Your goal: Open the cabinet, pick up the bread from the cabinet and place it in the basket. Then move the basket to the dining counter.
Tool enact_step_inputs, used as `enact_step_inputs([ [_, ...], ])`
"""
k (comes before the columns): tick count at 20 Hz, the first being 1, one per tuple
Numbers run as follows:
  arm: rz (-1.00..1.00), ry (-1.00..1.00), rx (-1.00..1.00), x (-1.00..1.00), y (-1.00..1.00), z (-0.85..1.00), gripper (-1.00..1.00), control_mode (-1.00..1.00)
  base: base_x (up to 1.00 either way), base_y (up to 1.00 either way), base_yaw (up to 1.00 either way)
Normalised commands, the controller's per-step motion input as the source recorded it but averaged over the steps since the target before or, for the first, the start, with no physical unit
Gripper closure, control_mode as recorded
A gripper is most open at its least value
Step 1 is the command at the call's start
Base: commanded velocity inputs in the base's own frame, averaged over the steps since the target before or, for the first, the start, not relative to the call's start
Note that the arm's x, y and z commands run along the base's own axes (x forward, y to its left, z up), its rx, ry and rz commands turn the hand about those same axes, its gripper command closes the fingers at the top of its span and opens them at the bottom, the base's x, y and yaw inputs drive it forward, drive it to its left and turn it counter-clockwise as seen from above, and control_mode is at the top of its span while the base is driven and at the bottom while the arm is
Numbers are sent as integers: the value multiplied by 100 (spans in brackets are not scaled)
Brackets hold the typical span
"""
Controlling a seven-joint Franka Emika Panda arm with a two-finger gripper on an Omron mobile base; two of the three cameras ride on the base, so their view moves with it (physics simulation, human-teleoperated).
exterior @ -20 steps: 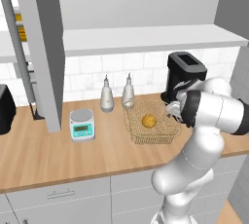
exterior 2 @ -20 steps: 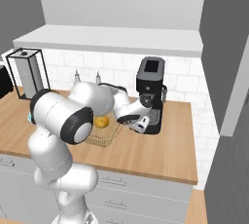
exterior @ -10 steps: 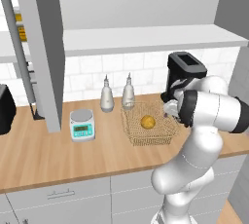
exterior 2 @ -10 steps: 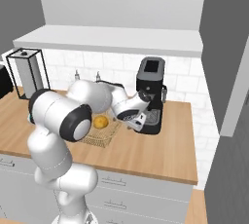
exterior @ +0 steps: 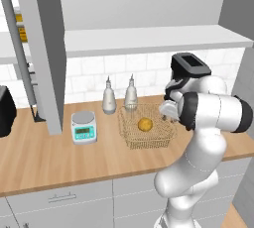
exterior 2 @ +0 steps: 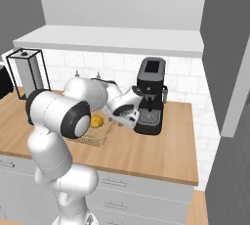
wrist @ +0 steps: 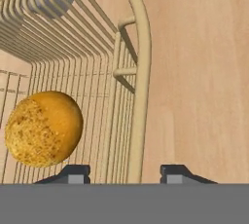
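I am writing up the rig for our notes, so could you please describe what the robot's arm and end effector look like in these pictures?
The arm is glossy white, built of rounded, tube-like segments with dark charcoal bands at the joints. No loose cables or markings show on it. The end effector has two small dark finger tips with pale grey faces, seen in the hand view.

The arm (exterior: 198,138) is made of glossy white rounded segments — thick, smooth tubes that join at dark grey, almost black bands. The gripper (wrist: 125,174) has two small dark finger tips (wrist: 73,173) with flat grey ends — short and blocky in shape.
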Motion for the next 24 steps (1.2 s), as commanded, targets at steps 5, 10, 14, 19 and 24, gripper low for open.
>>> enact_step_inputs([
  [5, 0, 0, 0, 0, 0, 0, 100, -100, 0, 0, 0],
  [10, -1, 0, 3, -15, -2, 13, 100, -100, 0, 0, 0],
  [14, -3, 0, 9, -33, 0, 50, 100, -100, 0, 0, 0],
  [19, -5, 0, 13, -30, -1, 65, 100, -100, 0, 0, 0],
  [24, -10, 7, 11, -21, 0, 92, 100, -100, 0, 0, 0],
])
